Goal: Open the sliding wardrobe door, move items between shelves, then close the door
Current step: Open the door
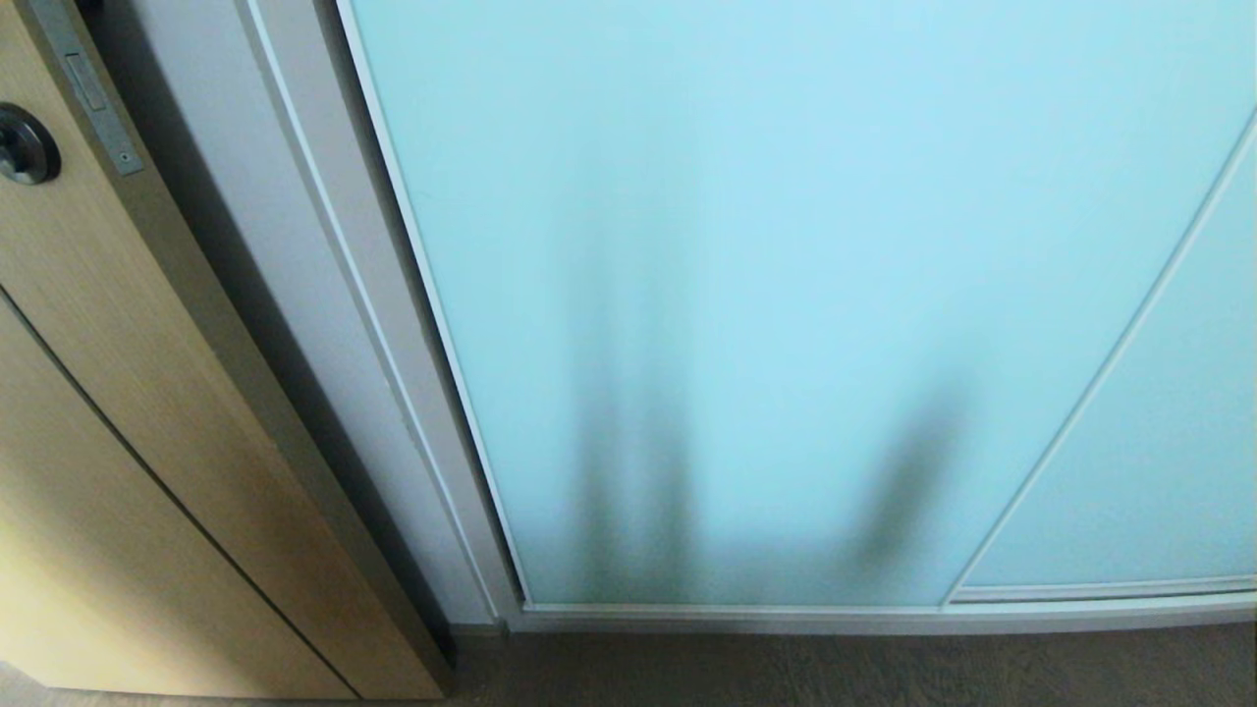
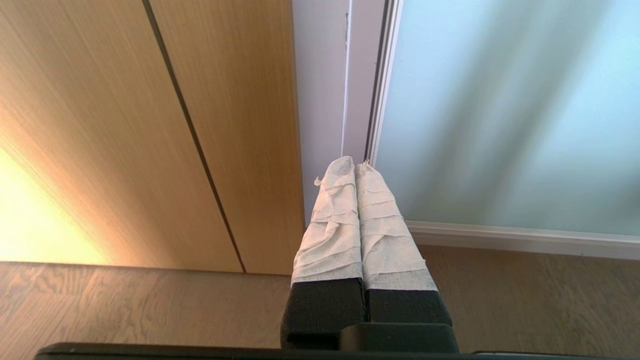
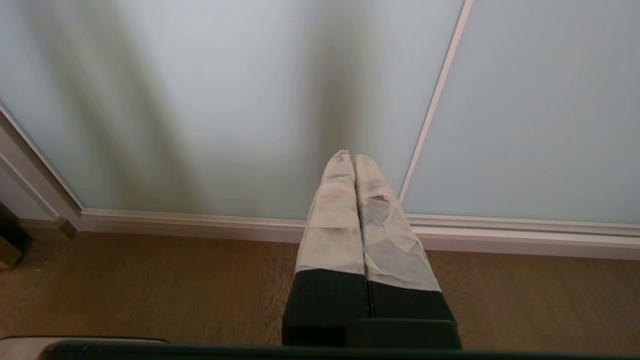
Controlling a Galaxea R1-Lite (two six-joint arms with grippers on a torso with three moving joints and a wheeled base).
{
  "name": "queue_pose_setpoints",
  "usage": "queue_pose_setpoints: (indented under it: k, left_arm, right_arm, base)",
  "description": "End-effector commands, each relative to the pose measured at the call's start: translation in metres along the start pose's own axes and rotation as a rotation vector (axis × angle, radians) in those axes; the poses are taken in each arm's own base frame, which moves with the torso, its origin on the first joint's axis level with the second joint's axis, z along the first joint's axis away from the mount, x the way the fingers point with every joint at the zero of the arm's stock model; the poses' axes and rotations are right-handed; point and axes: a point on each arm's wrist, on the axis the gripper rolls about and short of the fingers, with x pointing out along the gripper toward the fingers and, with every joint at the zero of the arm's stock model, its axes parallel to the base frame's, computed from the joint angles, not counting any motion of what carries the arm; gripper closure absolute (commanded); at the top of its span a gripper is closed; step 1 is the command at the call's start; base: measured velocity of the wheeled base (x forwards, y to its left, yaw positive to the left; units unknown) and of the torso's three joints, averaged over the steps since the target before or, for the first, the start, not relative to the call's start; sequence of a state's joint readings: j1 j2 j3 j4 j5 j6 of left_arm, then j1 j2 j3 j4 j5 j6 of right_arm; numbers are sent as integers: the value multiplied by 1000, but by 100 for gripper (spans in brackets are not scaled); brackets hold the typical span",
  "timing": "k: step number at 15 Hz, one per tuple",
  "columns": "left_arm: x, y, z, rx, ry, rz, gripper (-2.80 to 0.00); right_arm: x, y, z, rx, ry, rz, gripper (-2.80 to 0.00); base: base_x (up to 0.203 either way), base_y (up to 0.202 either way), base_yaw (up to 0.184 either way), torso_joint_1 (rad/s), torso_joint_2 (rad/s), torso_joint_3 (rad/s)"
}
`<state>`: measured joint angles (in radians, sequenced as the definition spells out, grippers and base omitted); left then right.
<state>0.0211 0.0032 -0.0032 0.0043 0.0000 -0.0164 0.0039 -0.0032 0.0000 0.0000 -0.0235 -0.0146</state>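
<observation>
In the head view, nearest at six o'clock, runs a strip of brown wood-grain floor (image 1: 835,673). Neither arm shows there. Just beyond the floor stands the sliding wardrobe door (image 1: 746,275), a tall, wide panel of pale aqua frosted glass in a slim silver-white frame, filling the view from the centre up to twelve o'clock and across to three o'clock. Its bottom rail meets the floor and its frame edge lies against the white-grey wardrobe side post (image 1: 324,295) at about nine to eleven o'clock, so the door stands closed. Soft dark shadows fall on the lower glass. A thin pale frame line crosses the glass toward four o'clock, with a second aqua pane (image 1: 1159,432) past it. At eight to ten o'clock stands the tan wood-grain door (image 1: 108,412), with a dark round handle (image 1: 25,145) and a grey metal latch plate (image 1: 93,83) farther up.

The left gripper (image 2: 354,165), black with white paper-like tape wound round its fingers (image 2: 330,220), has the two tips pressed together on nothing; it hangs well above the floor, pointing at the post between the tan door and the aqua glass.

The right gripper (image 3: 349,157), taped alike, is also pressed together and empty, well above the floor, pointing at the aqua glass beside the pale frame line.
</observation>
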Motion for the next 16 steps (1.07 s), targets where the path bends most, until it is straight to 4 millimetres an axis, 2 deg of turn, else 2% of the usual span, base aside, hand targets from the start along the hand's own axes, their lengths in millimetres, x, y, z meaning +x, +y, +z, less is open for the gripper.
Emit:
queue_pose_setpoints:
  k: [1, 4, 5, 9, 11, 13, 16]
  left_arm:
    - [0, 0, 0, -1, 2, 0, 0]
    - [0, 0, 0, -1, 2, 0, 0]
    - [0, 0, 0, -1, 2, 0, 0]
    - [0, 0, 0, -1, 2, 0, 0]
    - [0, 0, 0, -1, 2, 0, 0]
    - [0, 0, 0, -1, 2, 0, 0]
    - [0, 0, 0, -1, 2, 0, 0]
  right_arm:
    - [0, 0, 0, 12, -2, 0, 0]
    - [-1, 0, 3, 35, -11, -1, 0]
    - [-4, 0, 13, 57, -42, 0, 0]
    - [-36, -1, 81, 165, -122, 40, 0]
    - [-43, -2, 118, 187, -114, 52, 0]
    - [-39, -3, 157, 231, -99, 42, 0]
    - [-16, -3, 212, 315, -64, 27, 0]
  base:
    - [0, 0, 0, 0, 0, 0]
    - [0, 0, 0, 0, 0, 0]
    - [0, 0, 0, 0, 0, 0]
    - [0, 0, 0, 0, 0, 0]
    - [0, 0, 0, 0, 0, 0]
    - [0, 0, 0, 0, 0, 0]
    - [0, 0, 0, 0, 0, 0]
